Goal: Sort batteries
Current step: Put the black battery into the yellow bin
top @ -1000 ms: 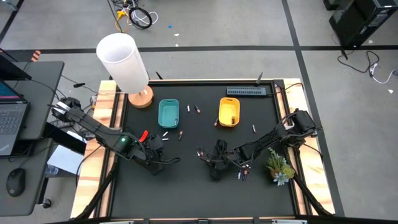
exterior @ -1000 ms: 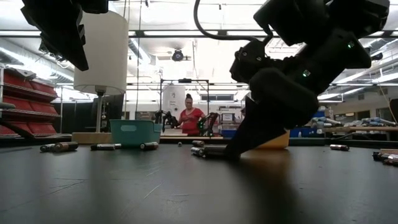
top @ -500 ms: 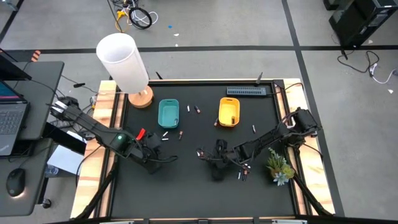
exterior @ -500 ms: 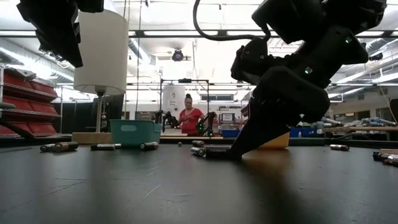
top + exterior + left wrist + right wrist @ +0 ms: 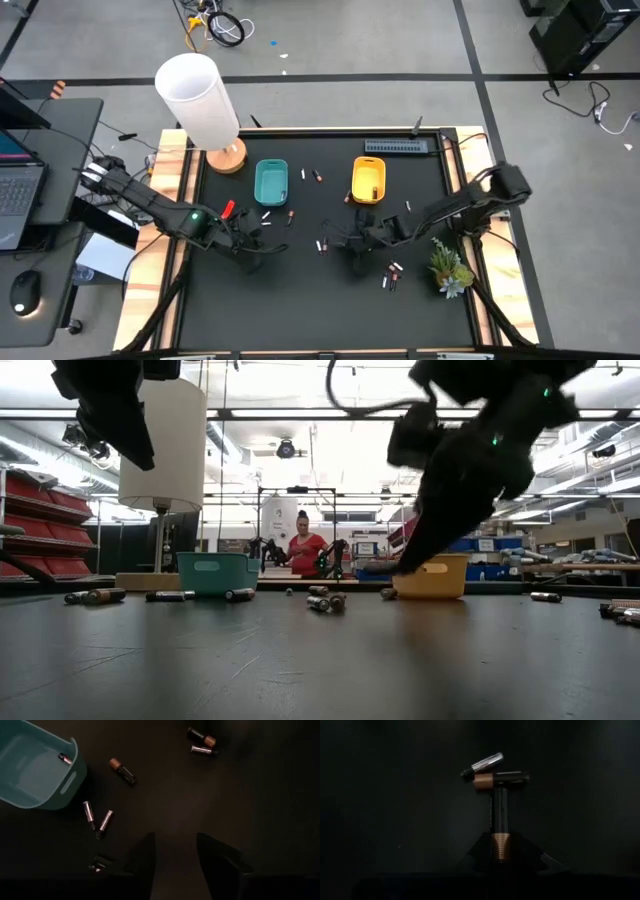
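While the left gripper (image 5: 172, 865) hangs parted and empty, the right gripper (image 5: 500, 851) pinches a dark copper-ended battery (image 5: 499, 826) mid-table.

A white cylindrical lamp (image 5: 197, 98) on a round wooden base (image 5: 227, 157) is seen at the far left corner of the black table (image 5: 320, 300). A teal tray (image 5: 271, 181) and a yellow tray (image 5: 368, 180) are set side by side, well apart. A grey strip (image 5: 395, 147) lies at the far edge, a small plant (image 5: 449, 268) near the right edge. 1 person in red (image 5: 303, 550) is visible in the room behind
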Tool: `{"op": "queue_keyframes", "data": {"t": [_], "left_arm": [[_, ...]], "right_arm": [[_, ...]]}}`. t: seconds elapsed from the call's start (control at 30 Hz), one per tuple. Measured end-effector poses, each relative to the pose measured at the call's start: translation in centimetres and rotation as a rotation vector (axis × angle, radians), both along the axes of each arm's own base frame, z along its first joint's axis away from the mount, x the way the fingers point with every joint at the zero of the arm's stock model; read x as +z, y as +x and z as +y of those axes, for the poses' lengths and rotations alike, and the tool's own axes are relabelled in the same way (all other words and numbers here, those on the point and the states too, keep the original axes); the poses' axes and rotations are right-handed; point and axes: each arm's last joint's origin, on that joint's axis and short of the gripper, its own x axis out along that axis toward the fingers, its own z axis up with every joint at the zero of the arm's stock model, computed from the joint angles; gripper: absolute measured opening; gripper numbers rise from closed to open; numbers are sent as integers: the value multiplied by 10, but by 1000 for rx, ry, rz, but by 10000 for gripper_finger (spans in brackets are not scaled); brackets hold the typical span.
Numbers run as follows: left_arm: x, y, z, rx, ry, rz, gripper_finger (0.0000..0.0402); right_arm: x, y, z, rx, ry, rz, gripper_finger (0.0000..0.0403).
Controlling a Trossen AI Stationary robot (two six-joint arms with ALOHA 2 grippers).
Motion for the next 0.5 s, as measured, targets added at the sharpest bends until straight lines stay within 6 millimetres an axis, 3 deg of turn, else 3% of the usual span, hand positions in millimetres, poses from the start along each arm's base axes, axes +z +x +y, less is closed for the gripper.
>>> {"op": "queue_keyframes", "data": {"t": [0.13, 0.3, 0.5], "left_arm": [[0, 2, 4, 24, -5, -6, 157], [2, 7, 7, 56, 2, -53, 157], [6, 12, 10, 92, 77, -131, 156]], "right_arm": [[34, -16, -18, -67, -8, -20, 47], [72, -49, -60, -274, -45, -21, 47], [91, -86, -111, -488, 5, 48, 47]]}}
